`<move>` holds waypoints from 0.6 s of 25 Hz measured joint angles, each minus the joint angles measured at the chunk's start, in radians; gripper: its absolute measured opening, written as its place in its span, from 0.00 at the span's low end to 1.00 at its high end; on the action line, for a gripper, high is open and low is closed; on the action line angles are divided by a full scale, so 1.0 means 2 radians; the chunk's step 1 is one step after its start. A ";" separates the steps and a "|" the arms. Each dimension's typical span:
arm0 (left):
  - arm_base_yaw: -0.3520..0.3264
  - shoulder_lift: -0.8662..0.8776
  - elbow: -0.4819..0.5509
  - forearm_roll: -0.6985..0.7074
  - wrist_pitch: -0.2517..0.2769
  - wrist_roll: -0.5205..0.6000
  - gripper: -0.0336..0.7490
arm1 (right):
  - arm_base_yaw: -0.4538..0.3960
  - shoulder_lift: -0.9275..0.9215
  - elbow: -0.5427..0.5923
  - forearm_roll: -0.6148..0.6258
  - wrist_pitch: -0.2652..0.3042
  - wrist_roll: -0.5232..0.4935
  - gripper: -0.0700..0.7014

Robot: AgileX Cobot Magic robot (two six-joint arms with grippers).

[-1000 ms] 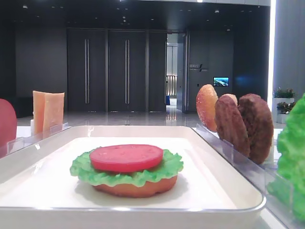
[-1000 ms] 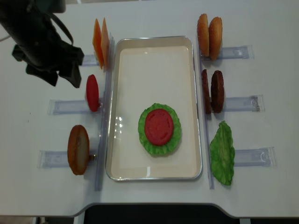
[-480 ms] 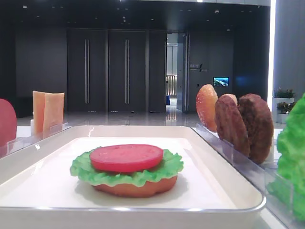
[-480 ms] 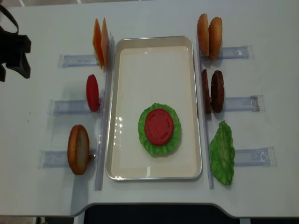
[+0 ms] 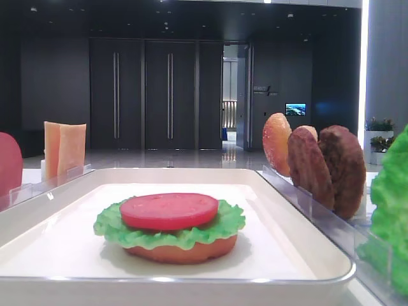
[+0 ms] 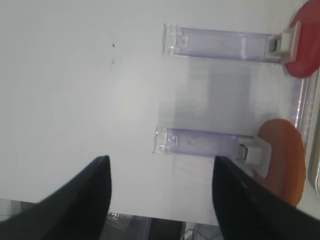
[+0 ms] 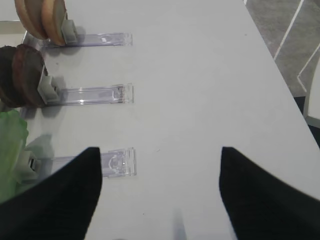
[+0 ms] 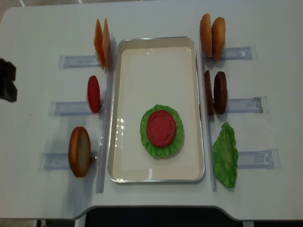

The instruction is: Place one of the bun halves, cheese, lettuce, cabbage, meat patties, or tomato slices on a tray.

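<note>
On the white tray (image 8: 156, 43) lies a stack: a bun half (image 5: 182, 252) at the bottom, frilly green lettuce (image 8: 176, 142) on it, and a tomato slice (image 8: 161, 128) on top. My left gripper (image 6: 160, 200) is open with nothing between its fingers. It hangs over bare table at the far left edge (image 8: 7, 80), left of the racks with a spare tomato slice (image 8: 93, 93) and a bun half (image 8: 79, 151). My right gripper (image 7: 160, 195) is open and empty over the table right of the lettuce rack (image 7: 117, 164).
Cheese slices (image 8: 102, 42) stand in a clear rack at the back left. On the right, racks hold two bun halves (image 8: 212, 35), two meat patties (image 8: 215, 92) and a lettuce leaf (image 8: 225, 153). Bare table lies below my left gripper.
My left gripper has pulled away to the left, from beside the cheese and tomato racks to the table's left edge. The stack on the tray has not moved.
</note>
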State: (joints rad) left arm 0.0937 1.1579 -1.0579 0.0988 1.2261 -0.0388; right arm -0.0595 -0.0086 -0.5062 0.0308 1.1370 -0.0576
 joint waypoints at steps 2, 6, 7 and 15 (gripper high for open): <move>0.000 -0.039 0.028 0.000 0.002 0.000 0.66 | 0.000 0.000 0.000 0.000 0.000 0.000 0.71; 0.000 -0.124 0.078 0.000 0.007 0.000 0.66 | 0.000 0.000 0.000 0.000 0.000 0.000 0.71; 0.000 -0.146 0.087 0.000 0.007 0.000 0.65 | 0.000 0.000 0.000 0.000 0.000 0.000 0.71; 0.000 -0.312 0.147 0.000 0.010 0.000 0.65 | 0.000 0.000 0.000 0.000 0.000 0.000 0.71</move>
State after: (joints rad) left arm 0.0937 0.5348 -0.7633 0.0989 1.2470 -0.0388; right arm -0.0595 -0.0086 -0.5062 0.0308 1.1370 -0.0576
